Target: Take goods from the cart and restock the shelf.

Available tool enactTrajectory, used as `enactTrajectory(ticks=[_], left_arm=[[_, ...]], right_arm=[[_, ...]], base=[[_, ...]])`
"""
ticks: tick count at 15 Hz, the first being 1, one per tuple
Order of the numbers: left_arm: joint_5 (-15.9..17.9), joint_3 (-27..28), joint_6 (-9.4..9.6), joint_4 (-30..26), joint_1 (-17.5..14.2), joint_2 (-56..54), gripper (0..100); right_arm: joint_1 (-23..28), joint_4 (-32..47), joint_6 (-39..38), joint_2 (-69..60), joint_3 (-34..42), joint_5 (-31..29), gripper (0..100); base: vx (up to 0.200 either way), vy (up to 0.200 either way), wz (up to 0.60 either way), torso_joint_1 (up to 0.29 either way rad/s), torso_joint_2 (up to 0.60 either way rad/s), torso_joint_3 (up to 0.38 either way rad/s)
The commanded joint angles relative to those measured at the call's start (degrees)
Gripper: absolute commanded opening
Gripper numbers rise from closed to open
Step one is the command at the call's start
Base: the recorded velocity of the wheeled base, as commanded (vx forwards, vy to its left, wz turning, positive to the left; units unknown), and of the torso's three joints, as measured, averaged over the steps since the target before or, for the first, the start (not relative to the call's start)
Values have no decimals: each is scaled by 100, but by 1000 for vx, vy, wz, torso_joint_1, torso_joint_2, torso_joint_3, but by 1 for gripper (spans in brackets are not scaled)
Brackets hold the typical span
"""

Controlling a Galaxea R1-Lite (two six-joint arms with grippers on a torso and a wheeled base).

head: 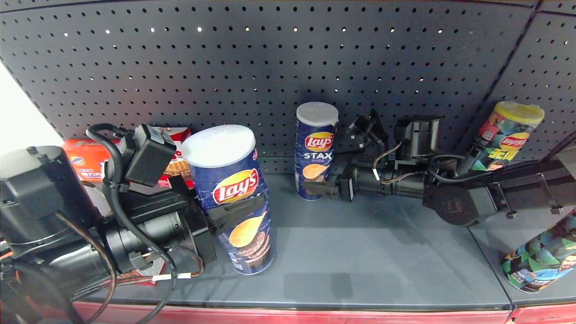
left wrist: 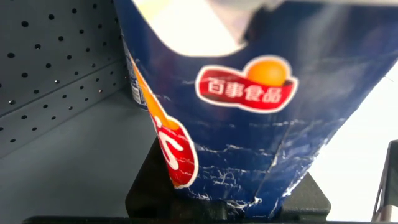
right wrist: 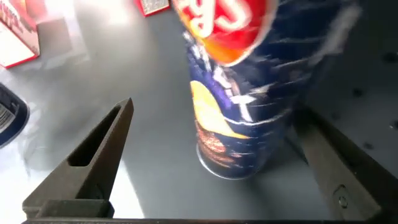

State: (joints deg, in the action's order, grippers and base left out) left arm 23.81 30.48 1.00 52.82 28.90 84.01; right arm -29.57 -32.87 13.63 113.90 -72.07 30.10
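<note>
The left gripper (head: pixel 238 204) is clamped on the big can (head: pixel 229 180), one finger (head: pixel 240 210) lying across its front below the logo. The can sits at 3 o'clock from that wrist, over the front left part of the shelf (head: pixel 360 252), leaning a little with its white lid toward 11 o'clock. Whether its base touches the shelf I cannot tell. The small can (head: pixel 315 153) stands upright at the back, against the pegboard (head: pixel 288 58), at 2 o'clock from the big can and apart from it. The right gripper (right wrist: pixel 214 118) is spread wide around the small can's lower part, at 9 o'clock from its wrist, with a gap on at least one side. A red box (head: pixel 83 159) lies at 10 o'clock from the big can. A yellow-lidded can (head: pixel 508 135) leans at the far right, and a green can (head: pixel 540 261) is at 5 o'clock from it.
</note>
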Motion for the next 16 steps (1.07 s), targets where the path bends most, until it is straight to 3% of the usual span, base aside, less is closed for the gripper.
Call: enactTrajectory(ticks=[1,7,11,16], left_arm=[[1,2,-3,0,1,19,0],[1,-42,6,0,1,11,0],[1,-33,6,0,1,19,0],[1,-33,6,0,1,19,0]], right_arm=[[-31,-1,8,-8,114,-4,100],[-57,-115,17,-535,897,-30,100],[-13,-115,-1,-263,554,-400,100],[-75,-124,-168,405,-316,-408,100]], base=[[0,0,0,0,0,0],[0,0,0,0,0,0],[0,0,0,0,0,0],[0,0,0,0,0,0]])
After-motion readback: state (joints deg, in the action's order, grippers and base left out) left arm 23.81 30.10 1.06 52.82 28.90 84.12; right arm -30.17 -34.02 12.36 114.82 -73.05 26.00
